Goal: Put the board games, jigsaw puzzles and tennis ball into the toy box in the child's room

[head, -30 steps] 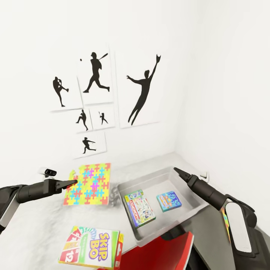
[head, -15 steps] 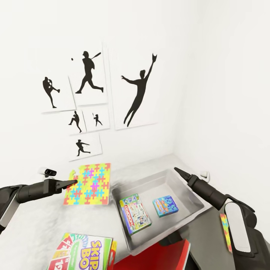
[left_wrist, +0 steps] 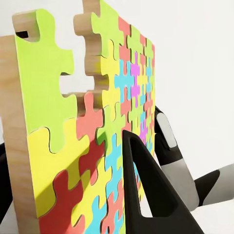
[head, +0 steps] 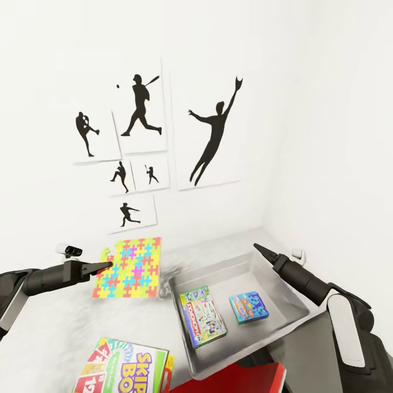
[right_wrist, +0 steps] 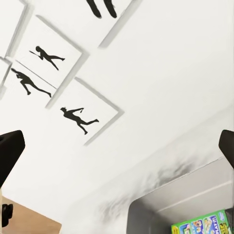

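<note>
The bright multicoloured jigsaw puzzle square (head: pixel 130 268) is pinched by the left gripper (head: pixel 107 266), lifted beside the shallow grey toy box (head: pixel 284 284); the right gripper (head: pixel 256 248) is spread wide above it; Monopoly box (head: pixel 202 316) and small blue box (head: pixel 249 307) are lying inside; black baseball silhouette prints (head: pixel 143 106) are hung behind.

Left wrist view. We see the jigsaw puzzle (left_wrist: pixel 92 146) edge-on, its wooden rim and yellow, green, red and blue pieces facing one dark finger (left_wrist: pixel 151 195) of the left gripper (left_wrist: pixel 97 209); beyond it we see the grey right arm (left_wrist: pixel 170 151).
</note>
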### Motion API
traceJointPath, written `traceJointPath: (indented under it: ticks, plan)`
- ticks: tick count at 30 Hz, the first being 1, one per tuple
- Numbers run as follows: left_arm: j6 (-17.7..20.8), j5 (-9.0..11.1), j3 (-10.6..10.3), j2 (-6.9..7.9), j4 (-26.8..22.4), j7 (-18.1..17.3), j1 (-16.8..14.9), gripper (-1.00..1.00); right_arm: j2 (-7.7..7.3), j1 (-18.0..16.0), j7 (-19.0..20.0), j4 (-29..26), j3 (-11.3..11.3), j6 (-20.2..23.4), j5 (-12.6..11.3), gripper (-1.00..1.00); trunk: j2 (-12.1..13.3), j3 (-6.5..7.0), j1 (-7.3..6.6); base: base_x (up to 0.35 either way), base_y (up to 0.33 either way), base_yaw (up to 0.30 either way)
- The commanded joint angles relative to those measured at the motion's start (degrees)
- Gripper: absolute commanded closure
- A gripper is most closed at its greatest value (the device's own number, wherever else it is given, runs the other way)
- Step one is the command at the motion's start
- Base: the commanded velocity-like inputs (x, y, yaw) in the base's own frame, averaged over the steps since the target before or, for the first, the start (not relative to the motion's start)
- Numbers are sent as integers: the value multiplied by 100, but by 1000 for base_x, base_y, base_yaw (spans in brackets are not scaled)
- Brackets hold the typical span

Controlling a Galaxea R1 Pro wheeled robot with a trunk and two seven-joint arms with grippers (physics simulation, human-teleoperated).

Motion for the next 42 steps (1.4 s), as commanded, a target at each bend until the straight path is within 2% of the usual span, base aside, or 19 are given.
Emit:
traceJointPath:
  ticks: [1,16,42]
  plan:
    - [61,1,-3,2,-1,-20,-5,100,1,-7,19,-1,-9,37,-1,-100,-13,-13,4,60,-50,9]
    - [61,1,-3,1,-1,-20,-5,100,0,-7,29,-1,-9,37,6,-100,-13,-13,4,111,6,1]
    - [61,2,-3,-1,-1,-20,-5,100,0,-7,37,-1,-9,37,3,-100,-13,-13,4,3,1,0]
